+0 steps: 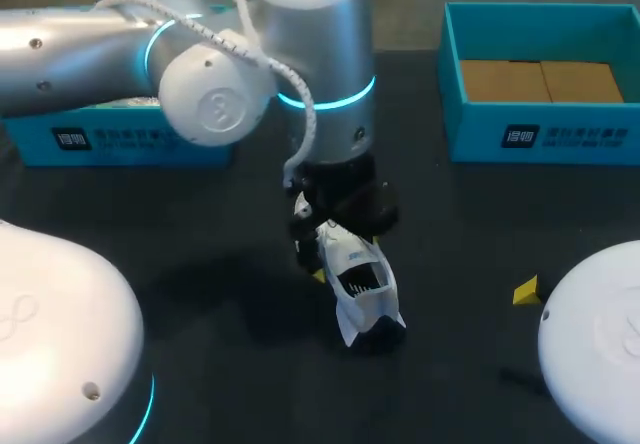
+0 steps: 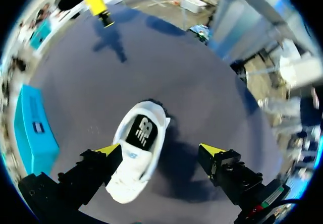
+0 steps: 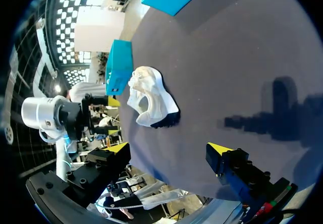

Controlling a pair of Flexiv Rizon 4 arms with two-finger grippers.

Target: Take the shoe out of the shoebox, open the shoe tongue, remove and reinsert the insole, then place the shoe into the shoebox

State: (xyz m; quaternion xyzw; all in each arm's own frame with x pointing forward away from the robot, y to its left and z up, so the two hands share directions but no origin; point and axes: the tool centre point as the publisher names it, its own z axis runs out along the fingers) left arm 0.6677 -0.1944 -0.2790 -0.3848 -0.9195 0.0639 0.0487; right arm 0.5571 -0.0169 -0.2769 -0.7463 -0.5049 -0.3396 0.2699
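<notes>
The white fabric sneaker with a black sole [image 1: 362, 294] lies on the dark worktop [image 1: 200, 264], well apart from the teal cardboard shoebox [image 1: 540, 134]. The left end effector [image 2: 160, 151] hangs spread open just above the sneaker, one finger at its side. It should probably centre over the sneaker's mouth before pinching. The right end effector [image 3: 169, 148] is open, well apart from the sneaker.

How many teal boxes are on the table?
2. One open-topped teal cardboard box sits at the table's far right; another teal box lies at the far left, partly hidden behind the silver left arm.
</notes>
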